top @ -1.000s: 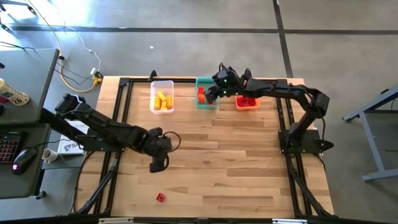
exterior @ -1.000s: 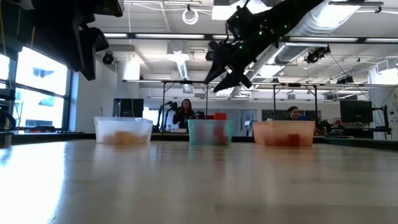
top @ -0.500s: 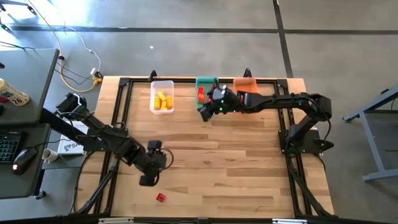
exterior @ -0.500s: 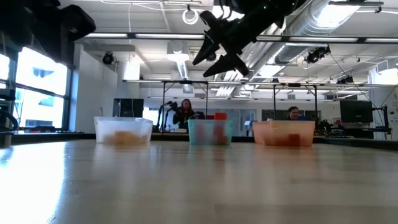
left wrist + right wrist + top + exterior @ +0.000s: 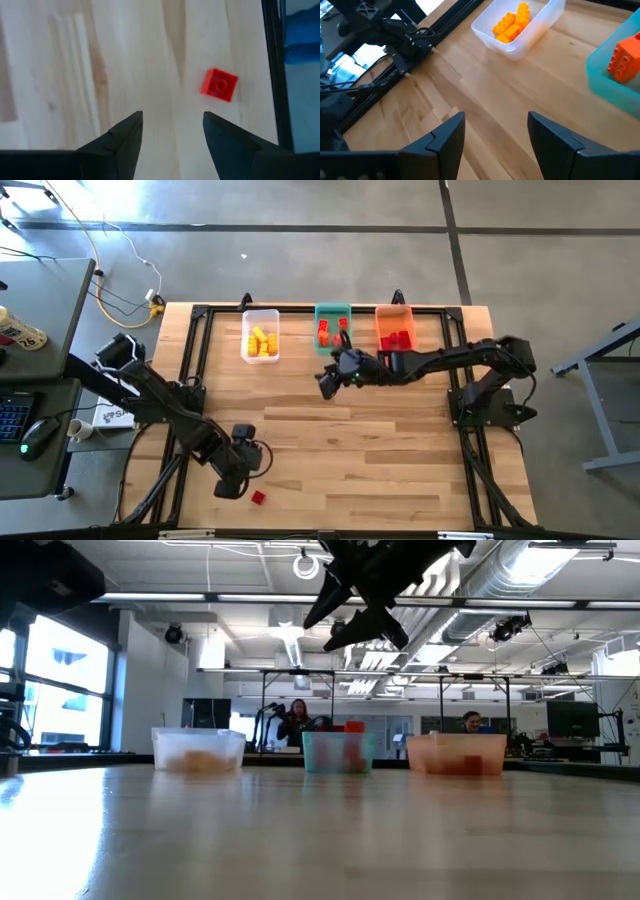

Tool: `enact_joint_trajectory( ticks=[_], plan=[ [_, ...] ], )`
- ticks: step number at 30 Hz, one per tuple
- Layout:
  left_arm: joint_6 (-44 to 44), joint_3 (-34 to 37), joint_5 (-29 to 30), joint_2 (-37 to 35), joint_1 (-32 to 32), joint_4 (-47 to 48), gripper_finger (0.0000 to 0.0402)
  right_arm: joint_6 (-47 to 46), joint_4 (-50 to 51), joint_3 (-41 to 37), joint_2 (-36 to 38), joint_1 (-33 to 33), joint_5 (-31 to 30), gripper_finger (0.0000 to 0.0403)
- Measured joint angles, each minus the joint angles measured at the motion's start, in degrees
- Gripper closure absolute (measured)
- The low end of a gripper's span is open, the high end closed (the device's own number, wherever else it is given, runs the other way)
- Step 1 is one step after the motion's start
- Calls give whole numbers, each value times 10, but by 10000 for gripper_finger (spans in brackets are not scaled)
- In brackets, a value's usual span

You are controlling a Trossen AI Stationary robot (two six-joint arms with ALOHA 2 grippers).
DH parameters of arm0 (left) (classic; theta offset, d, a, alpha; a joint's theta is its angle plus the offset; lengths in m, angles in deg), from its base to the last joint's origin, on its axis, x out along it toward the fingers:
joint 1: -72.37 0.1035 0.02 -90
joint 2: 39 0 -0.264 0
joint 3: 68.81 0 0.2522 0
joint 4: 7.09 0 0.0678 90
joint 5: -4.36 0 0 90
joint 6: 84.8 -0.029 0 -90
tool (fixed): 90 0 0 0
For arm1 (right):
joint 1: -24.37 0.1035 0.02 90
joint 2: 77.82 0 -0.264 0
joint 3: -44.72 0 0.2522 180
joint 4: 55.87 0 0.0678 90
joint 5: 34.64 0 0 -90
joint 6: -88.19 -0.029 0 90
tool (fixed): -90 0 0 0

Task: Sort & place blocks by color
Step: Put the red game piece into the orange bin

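A single red block (image 5: 258, 498) lies flat on the table near its near edge, hollow underside up (image 5: 219, 85). My left gripper (image 5: 230, 484) hangs open just to its left and above it; in the left wrist view (image 5: 172, 117) the block sits beyond one fingertip, untouched. Yellow blocks (image 5: 260, 340) lie in the clear bin (image 5: 246, 323), orange blocks (image 5: 324, 330) in the teal bin (image 5: 333, 310), and red blocks (image 5: 397, 340) in the orange bin (image 5: 394, 311). My right gripper (image 5: 326, 384) is open and empty, raised over the table's middle on the near side of the teal bin (image 5: 496, 117).
The three bins stand in a row along the far edge, seen in the low view as clear (image 5: 198, 750), teal (image 5: 338, 752) and orange (image 5: 456, 753). Black frame rails (image 5: 196, 350) border the table. People sit at desks in the room beyond.
My left gripper has travelled toward the table's near edge, closing on the red block. My right gripper has drawn back from over the teal bin toward the near-left, out above the open wood.
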Motion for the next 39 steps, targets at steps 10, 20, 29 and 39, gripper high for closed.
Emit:
enact_joint_trajectory(
  ticks=[10, 20, 29, 39],
  plan=[
    [-1, 0, -42, 33, -8, -38, 188, -32, 4, 0, 0, 34, -45, 203],
    [-70, 0, -26, 68, -23, -94, 188, -46, 13, 0, 0, 38, -48, 203],
    [-83, 0, -20, 111, -36, -134, 188, -49, 30, 0, 0, 38, -60, 203],
    [-72, -1, -21, 167, -62, -188, 188, -49, 38, 0, 0, 38, -60, 203]
  ],
)
